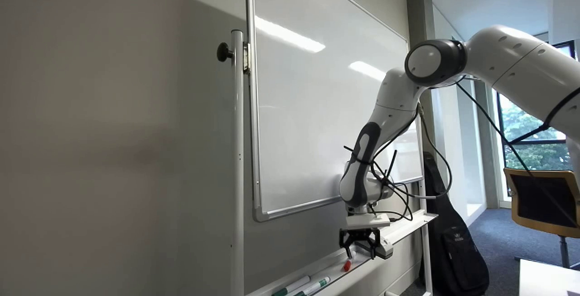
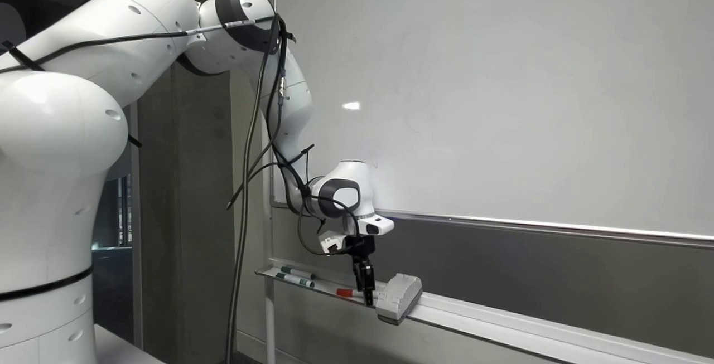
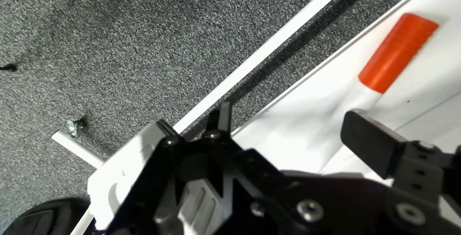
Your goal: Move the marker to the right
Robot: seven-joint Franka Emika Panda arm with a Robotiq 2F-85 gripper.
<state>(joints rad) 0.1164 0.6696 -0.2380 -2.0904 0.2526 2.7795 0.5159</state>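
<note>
The marker has a red cap and a white body and lies in the white tray (image 2: 479, 325) under the whiteboard. Its cap shows in both exterior views (image 1: 347, 265) (image 2: 344, 292) and in the wrist view (image 3: 398, 53). My gripper (image 1: 361, 256) is open, fingers pointing down, low at the tray by the marker's white end. It also shows in an exterior view (image 2: 365, 295) and the wrist view (image 3: 288, 127). One finger overlaps the white body; the other reaches over the tray's front edge. The marker's far end blends into the tray, so I cannot tell whether it lies between the fingers.
A grey eraser (image 2: 399, 299) sits across the tray close beside the gripper; it also shows in an exterior view (image 1: 384, 248). Two green-capped markers (image 2: 295, 280) lie in the tray on the red cap's side. The whiteboard (image 2: 502, 102) stands above, its lower edge near the wrist.
</note>
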